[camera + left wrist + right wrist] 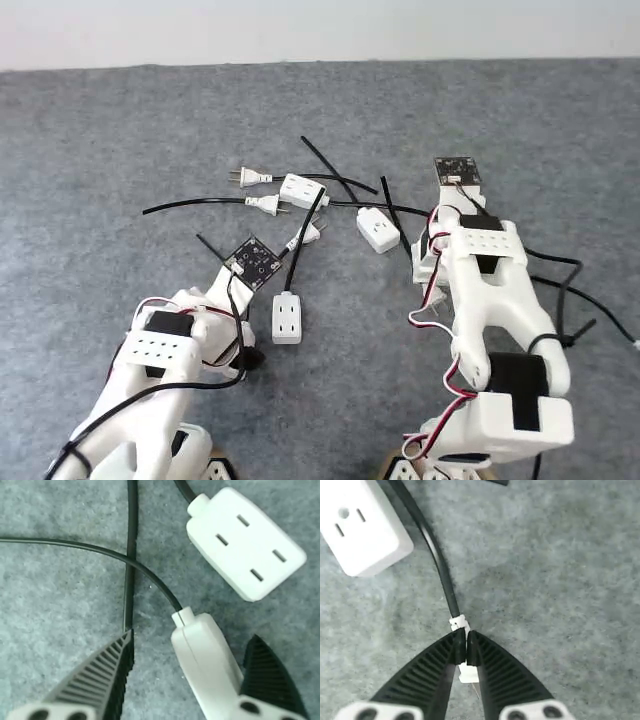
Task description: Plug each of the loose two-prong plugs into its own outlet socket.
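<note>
- The left gripper [192, 639] has its jaws spread wide around the body of a white outlet block tipped on its side. One ribbed finger is just beside the block and the other stands well clear of it.
- Past that block a white outlet block [245, 542] lies face up, its four slots uncovered.
- The right gripper [466, 647] has its jaws pressed together, pinching a white cord-end fitting [459, 624] on a black cord [432, 550]. I cannot tell whether this fitting is a plug.
- Near that cord is a square white outlet [362, 527], slots up.
- On the grey felt table [100, 130], the high view adds an upper loose plug [250, 178] just beside a small outlet [297, 189].
- A lower loose plug [265, 204] lies near them, and a long outlet strip [287, 317] lies by the left arm.
</note>
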`<state>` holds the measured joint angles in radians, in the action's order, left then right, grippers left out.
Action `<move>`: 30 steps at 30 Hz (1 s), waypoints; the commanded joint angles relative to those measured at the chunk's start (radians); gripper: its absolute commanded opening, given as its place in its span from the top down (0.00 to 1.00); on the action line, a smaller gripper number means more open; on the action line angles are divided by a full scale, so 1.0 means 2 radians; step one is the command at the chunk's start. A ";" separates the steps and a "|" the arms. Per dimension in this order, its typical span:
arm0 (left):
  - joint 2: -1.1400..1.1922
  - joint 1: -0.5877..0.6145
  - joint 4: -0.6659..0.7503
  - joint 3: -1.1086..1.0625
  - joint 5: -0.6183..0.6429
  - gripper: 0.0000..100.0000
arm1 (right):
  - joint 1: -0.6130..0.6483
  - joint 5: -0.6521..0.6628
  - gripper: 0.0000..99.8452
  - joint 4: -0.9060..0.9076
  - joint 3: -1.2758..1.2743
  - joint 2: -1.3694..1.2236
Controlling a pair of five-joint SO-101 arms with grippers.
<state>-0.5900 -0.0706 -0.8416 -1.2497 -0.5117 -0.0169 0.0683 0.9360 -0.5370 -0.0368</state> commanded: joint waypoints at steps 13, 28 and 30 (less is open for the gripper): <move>-0.012 0.004 0.006 0.005 0.000 0.67 | 0.000 0.019 0.99 -0.020 0.030 0.007; -0.012 0.015 0.006 0.007 0.000 0.67 | 0.015 0.064 0.99 0.015 0.027 0.002; -0.012 0.015 0.006 0.007 0.000 0.67 | 0.005 0.068 0.99 0.013 0.021 -0.002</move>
<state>-0.5900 -0.0476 -0.8416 -1.2497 -0.5117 0.0153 0.1803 0.9498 -0.5370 -0.0368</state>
